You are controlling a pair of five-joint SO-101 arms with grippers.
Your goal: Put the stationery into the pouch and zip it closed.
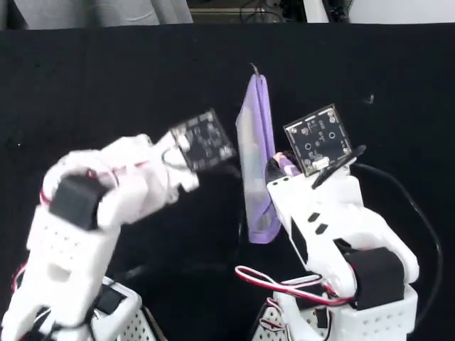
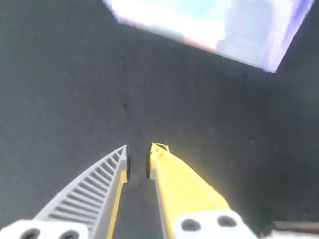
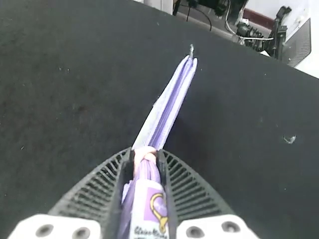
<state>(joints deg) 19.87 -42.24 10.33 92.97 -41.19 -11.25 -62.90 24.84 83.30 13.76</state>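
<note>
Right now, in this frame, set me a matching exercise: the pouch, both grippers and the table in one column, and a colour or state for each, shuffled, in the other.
Things
1. pouch
2. left gripper
3. right gripper
4. table

Colours or states
A. black
B. clamped on the pouch's middle
C. empty, jaws a narrow gap apart
D. purple, turned up on its edge

Pairs: 1-D, 2-C, 3-B, 4-A
</note>
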